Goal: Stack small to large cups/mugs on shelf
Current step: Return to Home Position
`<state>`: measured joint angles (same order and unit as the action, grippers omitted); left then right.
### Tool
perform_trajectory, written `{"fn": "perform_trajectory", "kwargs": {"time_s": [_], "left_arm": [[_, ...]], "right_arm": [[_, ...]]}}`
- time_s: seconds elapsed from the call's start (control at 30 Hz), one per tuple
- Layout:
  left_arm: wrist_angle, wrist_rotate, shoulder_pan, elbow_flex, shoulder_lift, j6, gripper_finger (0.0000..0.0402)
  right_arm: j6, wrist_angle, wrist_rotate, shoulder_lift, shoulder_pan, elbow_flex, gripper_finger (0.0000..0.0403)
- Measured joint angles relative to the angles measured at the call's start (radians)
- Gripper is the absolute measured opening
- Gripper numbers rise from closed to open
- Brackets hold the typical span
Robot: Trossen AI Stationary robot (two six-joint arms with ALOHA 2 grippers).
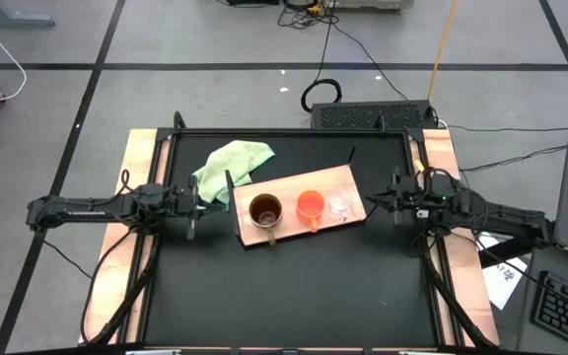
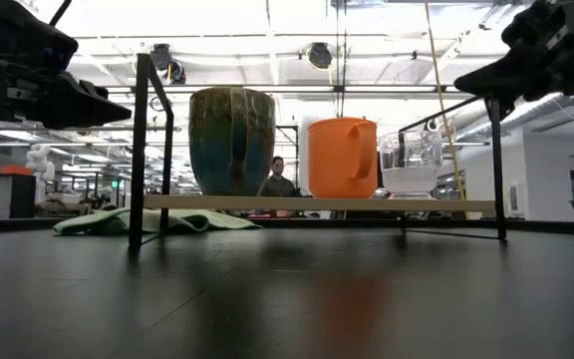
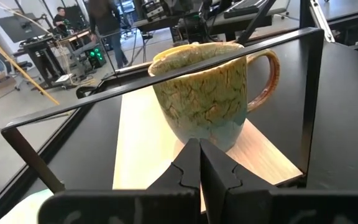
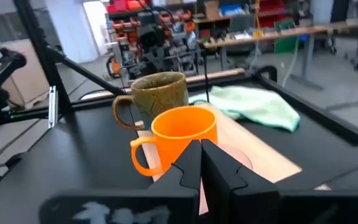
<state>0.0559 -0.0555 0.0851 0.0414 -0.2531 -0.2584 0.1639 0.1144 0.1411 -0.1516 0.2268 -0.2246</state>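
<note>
The light-wood shelf board (image 1: 286, 233) lies slantwise in the middle of the black table. Three vessels stand upright on it in a row: the brown mug (image 1: 265, 210) with its handle toward the near edge, the orange cup (image 1: 310, 205), and the clear glass cup (image 1: 339, 204). In the low view they show as mug (image 2: 231, 140), orange cup (image 2: 342, 158) and glass (image 2: 412, 160). My left gripper (image 1: 205, 204) hovers shut just left of the board, facing the mug (image 3: 210, 99). My right gripper (image 1: 371, 202) hovers shut just right of the board, facing the orange cup (image 4: 182, 134).
A light green cloth (image 1: 231, 163) lies crumpled at the back left of the board. Thin black frame bars (image 3: 166, 71) cross in front of the mug, with posts (image 2: 138, 150) on either side. The near half of the table (image 1: 294, 296) is bare black surface. People show in the room behind.
</note>
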Motion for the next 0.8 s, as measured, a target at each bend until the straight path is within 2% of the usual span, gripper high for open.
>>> {"fn": "perform_trajectory", "kwargs": {"time_s": [0.17, 0.37, 0.7, 0.8], "left_arm": [[-0.002, -0.004, 0.001, 0.0, 0.0, 0.006, 0.0], [-0.007, -0.004, 0.001, 0.0, 0.0, 0.004, 0.0], [0.003, -0.004, 0.001, 0.0, 0.0, -0.021, 0.0], [0.001, -0.038, 0.001, 0.0, 0.0, -0.019, 0.0]], "right_arm": [[-0.076, -0.038, 0.018, 0.0, -0.013, 0.035, 0.0], [-0.155, -0.039, 0.023, 0.018, -0.087, 0.036, 0.0], [-0.173, 0.031, 0.035, 0.043, -0.187, 0.044, 0.0], [-0.174, 0.025, 0.025, 0.044, -0.224, 0.044, 0.0]]}}
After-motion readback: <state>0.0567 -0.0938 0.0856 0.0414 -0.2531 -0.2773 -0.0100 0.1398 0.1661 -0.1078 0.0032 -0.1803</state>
